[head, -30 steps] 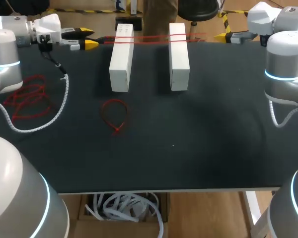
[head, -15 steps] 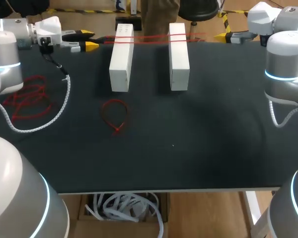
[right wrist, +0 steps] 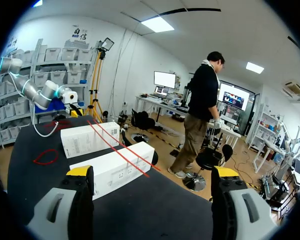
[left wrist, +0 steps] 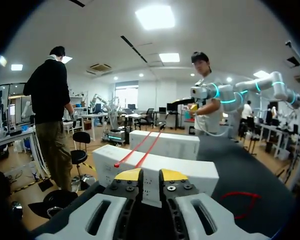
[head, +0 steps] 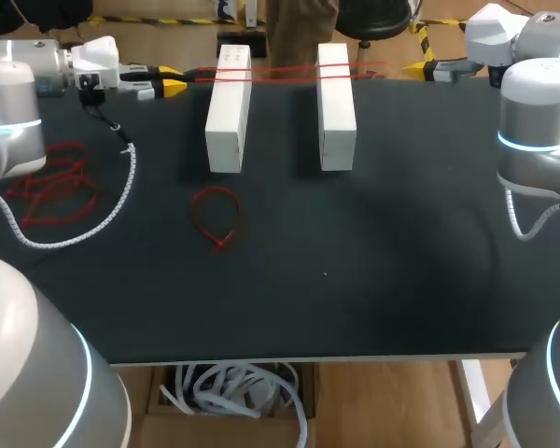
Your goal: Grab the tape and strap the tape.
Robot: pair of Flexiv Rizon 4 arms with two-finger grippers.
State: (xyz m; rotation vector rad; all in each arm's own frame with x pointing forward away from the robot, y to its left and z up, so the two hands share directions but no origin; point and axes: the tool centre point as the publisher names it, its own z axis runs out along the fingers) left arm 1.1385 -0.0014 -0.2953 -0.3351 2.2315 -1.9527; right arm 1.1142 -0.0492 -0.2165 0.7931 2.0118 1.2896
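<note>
The left arm (head: 19, 84) comes in along the far left edge of the tabletop (head: 355, 280), wrist level, its left jaws pointing sideways at the far end of the nearer white box (head: 229, 112). The yellow tips (left wrist: 128, 175) stand close together with only a narrow gap, holding and touching nothing. The free ends of the two red tapes (head: 280, 73) lie just ahead of them. These tapes lie side by side across the far ends of both that box and the second white box (head: 336, 107). The right arm (head: 537, 112) stands at the far right corner; its right jaws are spread wide and empty, well apart from the boxes. A red loop (head: 215, 217) lies in front of the first box, and a heap of red ties (head: 51, 182) lies by the left arm.
</note>
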